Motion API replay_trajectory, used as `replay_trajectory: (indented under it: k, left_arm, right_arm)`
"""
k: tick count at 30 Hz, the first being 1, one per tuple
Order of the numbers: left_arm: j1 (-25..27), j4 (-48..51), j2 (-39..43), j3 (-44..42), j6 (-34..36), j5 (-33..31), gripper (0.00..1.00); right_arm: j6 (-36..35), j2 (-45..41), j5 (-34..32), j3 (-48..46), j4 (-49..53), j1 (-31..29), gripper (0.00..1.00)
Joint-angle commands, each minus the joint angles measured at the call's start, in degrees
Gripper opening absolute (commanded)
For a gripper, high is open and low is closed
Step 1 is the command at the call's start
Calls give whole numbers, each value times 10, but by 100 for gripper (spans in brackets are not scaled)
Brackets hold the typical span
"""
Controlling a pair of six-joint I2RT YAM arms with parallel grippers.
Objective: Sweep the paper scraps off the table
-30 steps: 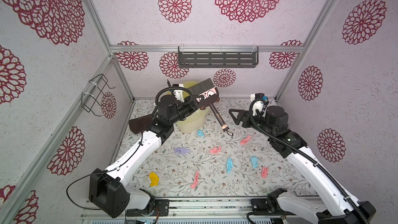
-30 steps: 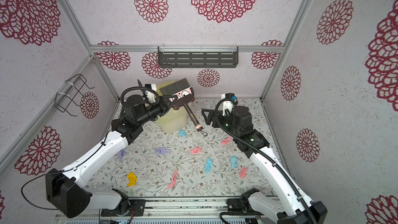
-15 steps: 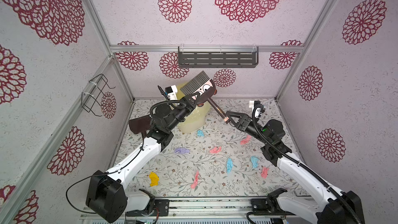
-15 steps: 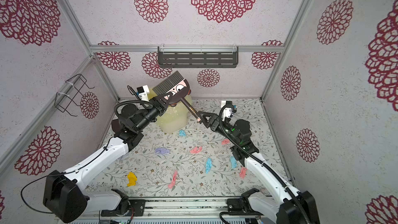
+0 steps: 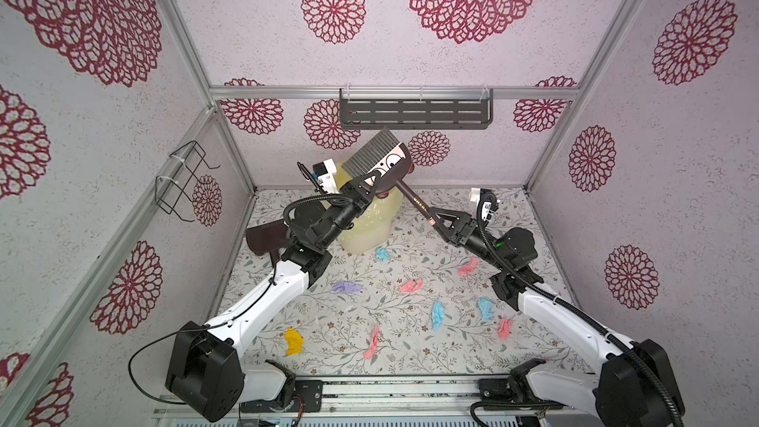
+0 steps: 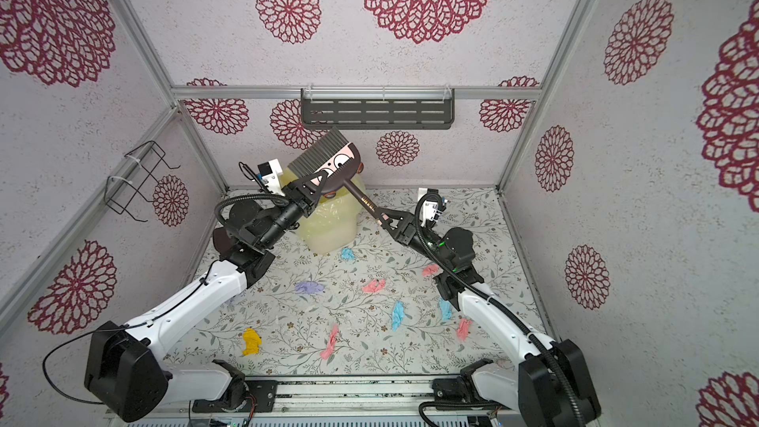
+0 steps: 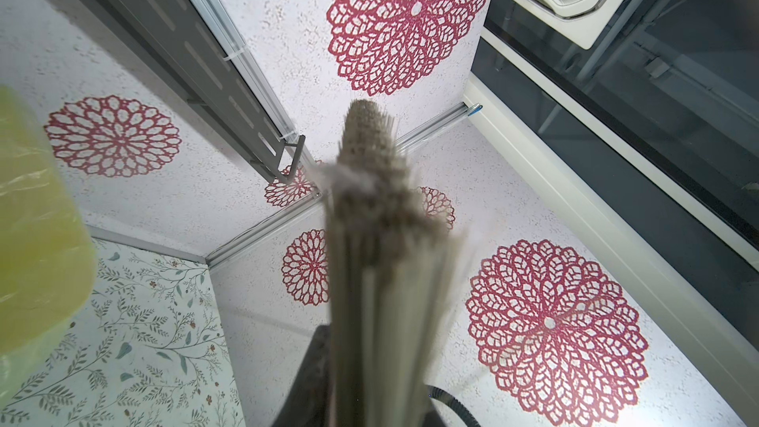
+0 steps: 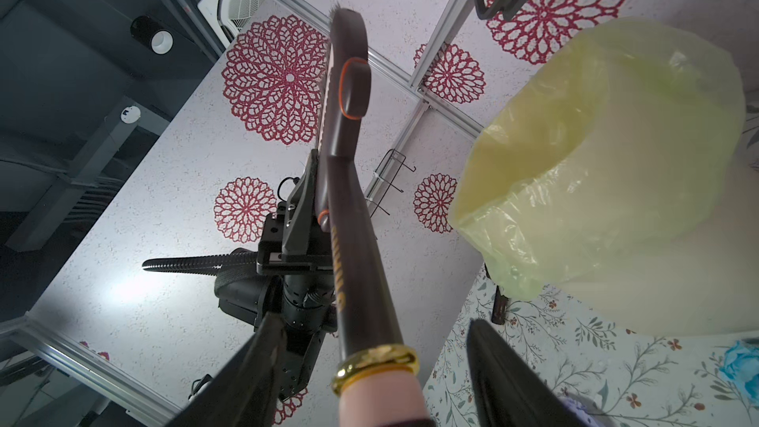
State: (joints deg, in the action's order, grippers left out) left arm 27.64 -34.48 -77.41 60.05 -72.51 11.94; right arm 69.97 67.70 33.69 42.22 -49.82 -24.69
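My left end effector (image 5: 374,179) clamps the brush (image 5: 386,160) by its head. My right end effector's (image 5: 433,217) jaws stand apart, either side of the handle (image 8: 361,264).

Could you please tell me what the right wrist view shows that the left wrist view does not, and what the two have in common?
Only the right wrist view shows the dark broom handle with its gold ring, standing inside the open right gripper. It also shows the left gripper clamped on the broom head, and one blue paper scrap. Only the left wrist view shows the bristles close up, filling its middle. Both show the yellow-green bin bag, the leaf-printed table and the lilac walls with crimson rosettes.
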Motion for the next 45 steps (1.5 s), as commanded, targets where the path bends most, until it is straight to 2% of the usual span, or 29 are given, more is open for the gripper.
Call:
replay_trajectory:
  k: [1, 8, 26, 30, 33, 40, 41, 45]
  left_arm:
    - [0, -36, -3, -2, 1, -5, 0]
    - [1, -45, -13, 2, 0, -7, 0]
    - [11, -55, -24, -8, -11, -1, 0]
    - [12, -55, -25, -11, -12, 1, 0]
    - [12, -55, -25, -14, -13, 4, 0]
    - [13, -45, -25, -14, -12, 12, 1]
    - [12, -45, -24, -15, -10, 12, 7]
    - [12, -30, -24, -7, -4, 18, 0]
  right_arm:
    - [11, -3, 12, 15, -51, -1, 66]
    - [17, 5, 11, 20, -61, -6, 52]
    - [34, 37, 18, 50, -98, -8, 28]
    - [34, 39, 18, 53, -97, -8, 15]
    - [34, 42, 22, 54, -97, -8, 0]
    - [35, 44, 28, 60, -94, -7, 0]
    - [35, 44, 29, 59, -95, -7, 0]
    - [30, 41, 30, 63, -82, -7, 0]
